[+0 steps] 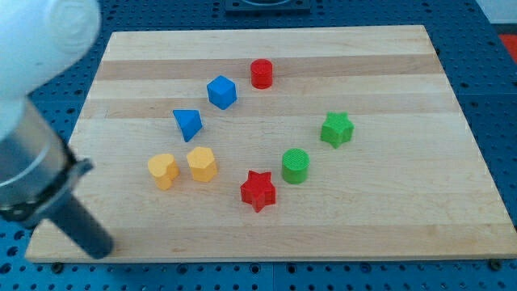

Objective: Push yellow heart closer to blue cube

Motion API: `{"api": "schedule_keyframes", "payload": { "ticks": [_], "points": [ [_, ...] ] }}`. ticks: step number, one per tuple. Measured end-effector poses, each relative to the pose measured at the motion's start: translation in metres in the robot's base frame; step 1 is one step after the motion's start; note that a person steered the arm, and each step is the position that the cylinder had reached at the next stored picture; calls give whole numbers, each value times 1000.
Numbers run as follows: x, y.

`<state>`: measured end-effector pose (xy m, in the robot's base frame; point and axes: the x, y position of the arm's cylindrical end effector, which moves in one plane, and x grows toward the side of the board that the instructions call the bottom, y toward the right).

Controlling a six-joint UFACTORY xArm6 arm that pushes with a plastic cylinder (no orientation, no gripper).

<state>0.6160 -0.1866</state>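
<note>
Item 1: pale wooden board (388, 234), lying on a blue perforated table top (493, 97); it carries every block listed below.

Item 2: my arm, a white and grey blurred mass filling the view's left edge, ending in a straight dark rod. My tip (98, 247) rests at the board's bottom-left corner, well apart from all the blocks, below and left of the yellow pair. It grasps nothing and touches no block.

Item 3: red star block (258, 191), low in the middle of the board.

Item 4: green star block (337, 129), towards the view's right.

Item 5: blue cube (221, 92), upper middle, near a red cylinder.

Item 6: blue triangular block (187, 124), just below and left of the blue cube, apart from it.

Item 7: yellow hexagonal block (201, 163), below the blue triangular block.

Item 8: yellow heart (162, 170), just beside the yellow hexagonal block on its left, a narrow gap between them; it sits well below and left of the blue cube, with the blue triangular block between.

Item 9: green cylinder (296, 165), between the red star and the green star.

Item 10: red cylinder (261, 73), nearest the view's top.
</note>
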Motion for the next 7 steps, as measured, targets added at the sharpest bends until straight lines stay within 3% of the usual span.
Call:
{"api": "schedule_keyframes", "payload": {
  "ticks": [1,7],
  "points": [
    [-14,45],
    [-85,42]
  ]
}}
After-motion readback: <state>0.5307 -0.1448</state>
